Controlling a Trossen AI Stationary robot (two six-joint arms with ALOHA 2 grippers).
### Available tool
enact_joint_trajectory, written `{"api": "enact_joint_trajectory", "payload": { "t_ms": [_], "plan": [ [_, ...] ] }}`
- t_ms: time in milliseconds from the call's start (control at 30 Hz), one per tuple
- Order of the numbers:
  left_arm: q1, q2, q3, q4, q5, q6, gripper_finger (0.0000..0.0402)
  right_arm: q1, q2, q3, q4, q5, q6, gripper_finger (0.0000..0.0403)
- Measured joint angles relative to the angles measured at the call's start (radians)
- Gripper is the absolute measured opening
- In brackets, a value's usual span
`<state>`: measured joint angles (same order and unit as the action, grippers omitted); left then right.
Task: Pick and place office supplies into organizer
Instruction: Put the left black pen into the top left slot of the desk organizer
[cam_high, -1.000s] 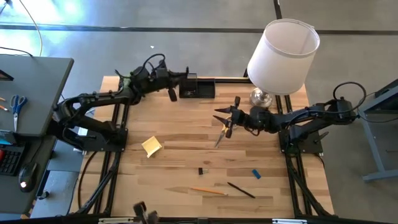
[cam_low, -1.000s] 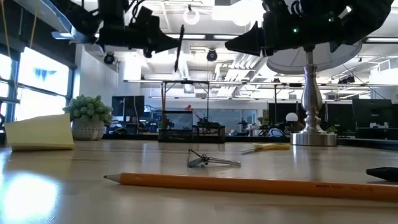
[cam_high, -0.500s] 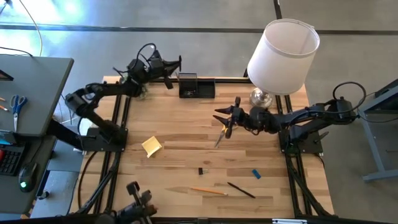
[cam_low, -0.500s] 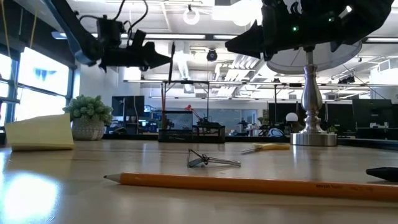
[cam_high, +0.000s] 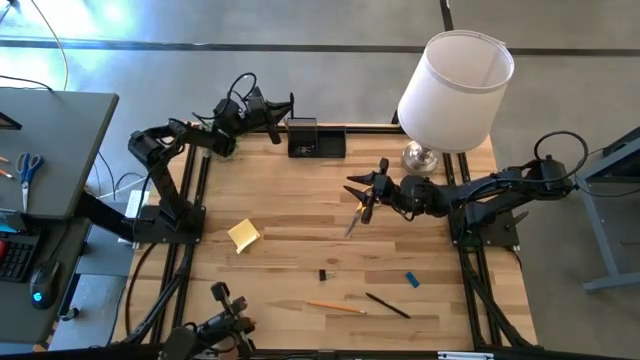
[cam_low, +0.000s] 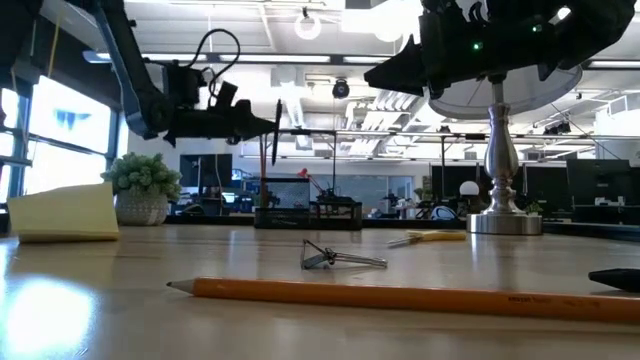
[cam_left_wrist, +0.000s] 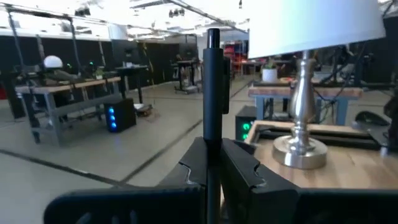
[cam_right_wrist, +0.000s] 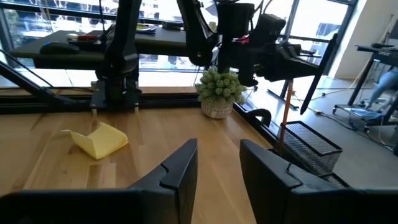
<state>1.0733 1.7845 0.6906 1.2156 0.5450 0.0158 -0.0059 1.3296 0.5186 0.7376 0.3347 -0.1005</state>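
The left gripper (cam_high: 278, 107), clamped on a slim black pen (cam_left_wrist: 212, 93) held upright, hangs just left of the black mesh organizer (cam_high: 316, 139), while the right gripper (cam_high: 362, 194) waits open mid-table.

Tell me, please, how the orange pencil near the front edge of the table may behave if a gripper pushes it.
The orange pencil lies flat on smooth wood, so it would probably roll or slide. It looks straight and thin, so likely stiff and light, yet hard to pinch.
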Motion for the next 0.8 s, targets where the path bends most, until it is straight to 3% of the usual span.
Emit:
{"api": "enact_joint_trajectory", "payload": {
  "t_ms": [433, 800],
  "plan": [
    [-0.001, 0.040, 0.004, 0.025, 0.001, -0.027, 0.0005, 0.002, 0.000, 0.000, -0.019, 0.004, 0.051, 0.0114],
    [-0.091, 0.048, -0.001, 0.109, 0.064, -0.099, 0.0005, 0.002, 0.000, 0.000, -0.016, 0.004, 0.060, 0.0115]
  ]
}}
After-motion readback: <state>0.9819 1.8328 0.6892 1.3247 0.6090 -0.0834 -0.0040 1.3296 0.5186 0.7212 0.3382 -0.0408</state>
